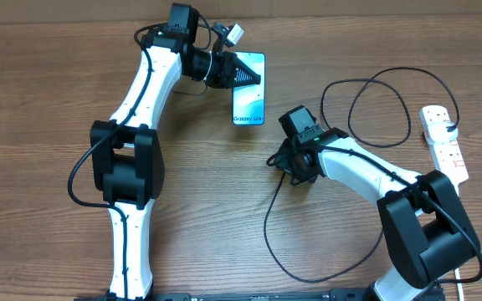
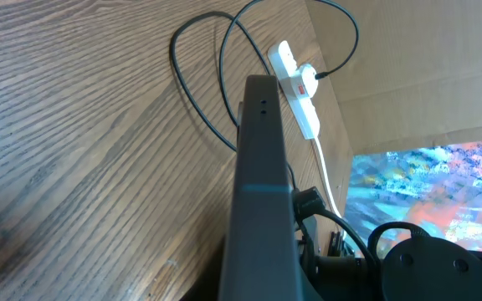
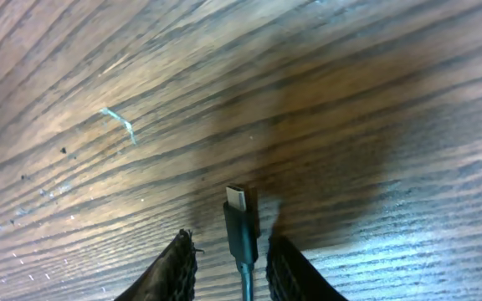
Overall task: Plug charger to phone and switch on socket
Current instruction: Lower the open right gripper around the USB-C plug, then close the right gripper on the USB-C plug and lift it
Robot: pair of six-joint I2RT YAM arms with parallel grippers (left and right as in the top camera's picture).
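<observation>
Overhead: phone (image 1: 249,100) far, socket (image 1: 444,140) at right edge

The phone was held up above the tabletop, the left gripper (image 1: 249,73) over its top end, jaws closed on it. The right gripper (image 3: 233,251) straddled the charger (image 3: 241,226) tip on bare wood, jaws narrowly parted.

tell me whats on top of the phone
The left tool covers the upper end of the phone, hiding that part. The rest of the screen and the Galaxy S24 band lie bare. Its grip holds the phone up.
</observation>
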